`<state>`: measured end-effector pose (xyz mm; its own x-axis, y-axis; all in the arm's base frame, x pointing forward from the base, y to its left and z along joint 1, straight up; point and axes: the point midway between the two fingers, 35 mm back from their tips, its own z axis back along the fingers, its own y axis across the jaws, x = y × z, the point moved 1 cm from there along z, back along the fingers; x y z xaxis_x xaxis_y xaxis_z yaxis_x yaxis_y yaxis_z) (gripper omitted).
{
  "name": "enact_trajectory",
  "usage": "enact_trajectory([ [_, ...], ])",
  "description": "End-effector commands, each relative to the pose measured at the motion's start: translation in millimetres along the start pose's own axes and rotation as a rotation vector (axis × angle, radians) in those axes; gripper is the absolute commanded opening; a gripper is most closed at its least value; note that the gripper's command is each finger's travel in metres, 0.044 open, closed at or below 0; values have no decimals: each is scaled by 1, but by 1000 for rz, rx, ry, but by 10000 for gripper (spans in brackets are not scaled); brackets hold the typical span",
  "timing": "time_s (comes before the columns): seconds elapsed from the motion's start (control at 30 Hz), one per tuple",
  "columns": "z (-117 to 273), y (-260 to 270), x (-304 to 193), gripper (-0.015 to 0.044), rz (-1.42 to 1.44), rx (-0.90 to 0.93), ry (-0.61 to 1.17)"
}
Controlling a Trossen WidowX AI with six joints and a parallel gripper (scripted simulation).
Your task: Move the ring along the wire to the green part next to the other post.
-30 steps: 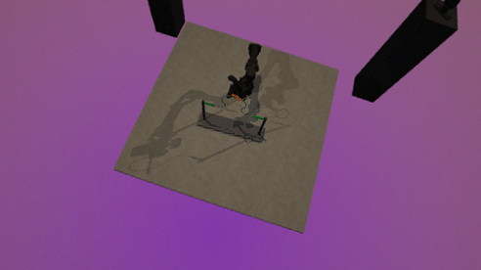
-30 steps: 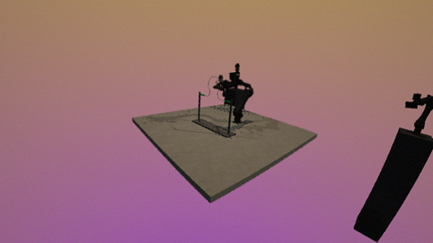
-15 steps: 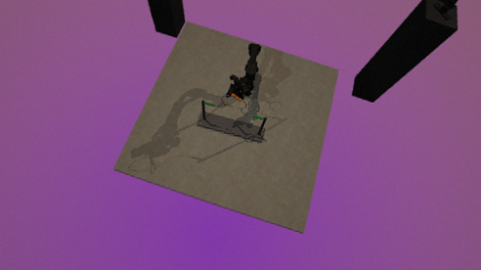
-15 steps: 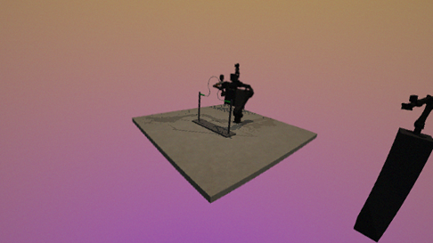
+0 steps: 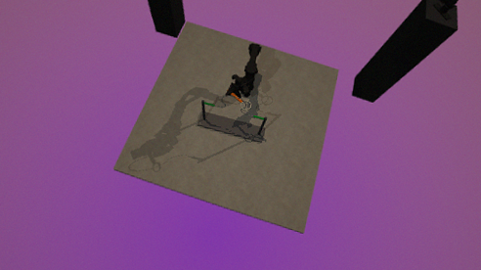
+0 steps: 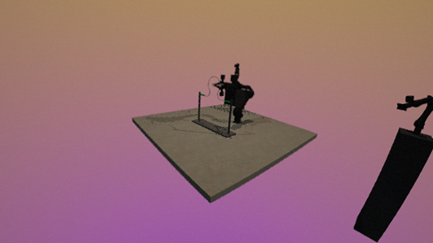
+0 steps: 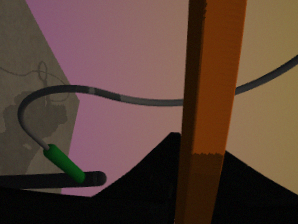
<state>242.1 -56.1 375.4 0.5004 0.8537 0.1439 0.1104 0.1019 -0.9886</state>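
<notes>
Orange handle in the grip, ring between the posts

The fingers [image 5: 230, 92] are gripping the orange handle [image 5: 237, 98] [image 7: 212, 100]. In the top view, the handle is pointing toward four o'clock, with the ring [image 5: 249, 106] hanging at its end above the counter [image 5: 217, 178] [image 6: 232, 166]. One green part [image 5: 209, 104] is lying at nine o'clock from the ring, the other [image 5: 258, 117] at four o'clock, nearer. Whether the wire [image 7: 150, 102] is passing through the ring is too small to tell.

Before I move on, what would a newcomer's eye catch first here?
The orange handle, upright across the wrist view, shut in the gripper's fingers. Next, the bright green sleeve at one post's top, with another at the opposite post.
</notes>
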Motion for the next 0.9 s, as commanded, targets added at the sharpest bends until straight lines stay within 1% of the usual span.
enact_trajectory([
  [0.0, 1, -2, -1, -150, 40, -30, -9],
  [0.87, 1, -13, 1, -150, 337, -225, -46],
])
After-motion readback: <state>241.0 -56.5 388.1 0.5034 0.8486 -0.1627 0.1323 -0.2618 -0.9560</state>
